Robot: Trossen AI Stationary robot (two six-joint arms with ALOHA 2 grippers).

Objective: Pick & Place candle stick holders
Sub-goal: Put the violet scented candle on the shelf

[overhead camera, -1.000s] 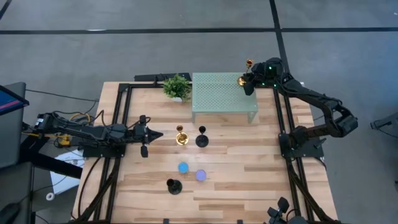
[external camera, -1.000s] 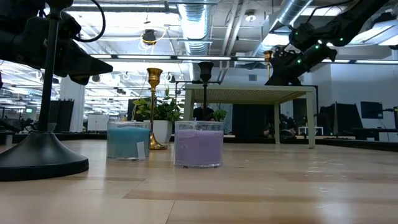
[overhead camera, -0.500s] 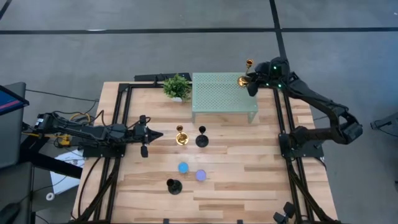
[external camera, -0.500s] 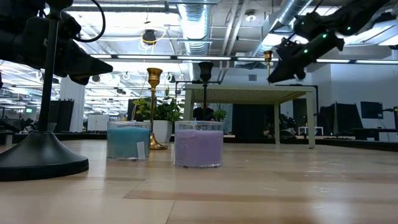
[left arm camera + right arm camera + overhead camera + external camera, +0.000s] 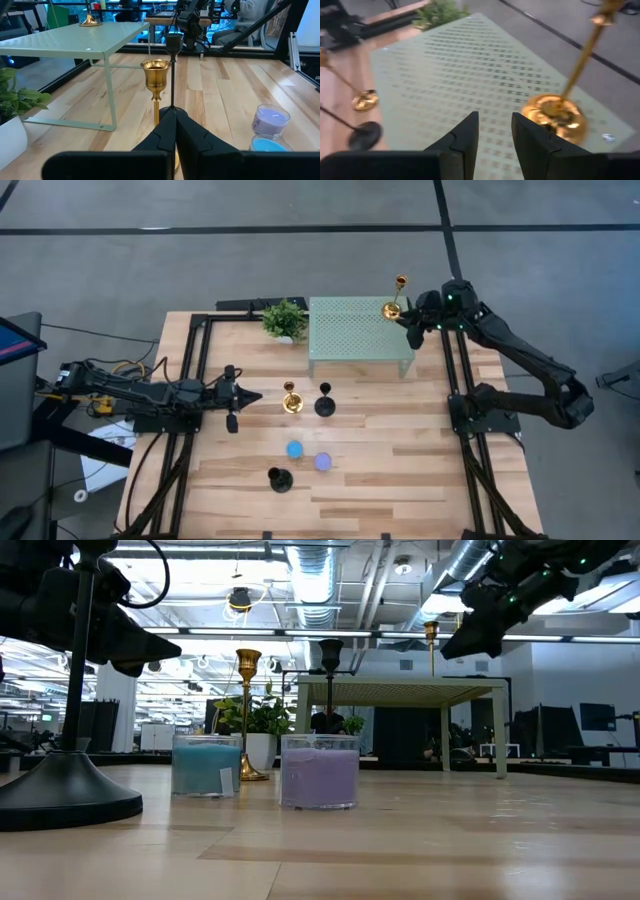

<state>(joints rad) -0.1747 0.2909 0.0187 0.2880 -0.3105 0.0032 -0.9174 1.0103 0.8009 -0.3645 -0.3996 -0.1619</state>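
A gold stemmed holder [image 5: 392, 307] stands on its round base at the far right corner of the green perforated shelf [image 5: 350, 330]. My right gripper [image 5: 413, 328] is open just to its right, touching nothing; the base [image 5: 554, 116] lies beside its fingers. A second gold holder [image 5: 291, 402] and a black holder [image 5: 324, 405] stand mid-table. My left gripper [image 5: 255, 396] is shut and empty, pointing at them [image 5: 156, 80]. A blue candle holder [image 5: 294, 449], a purple one [image 5: 323, 462] and another black stemmed holder [image 5: 280, 479] stand nearer the front.
A small green plant [image 5: 285, 320] in a white pot stands at the shelf's far left corner. Black frame rails [image 5: 455, 380] run along both table sides. Bare wood lies at the front right [image 5: 400, 470].
My right gripper has drawn back from the gold holder on the shelf, toward the table's right edge and a little up. The gold holder has stayed standing on the shelf's corner.
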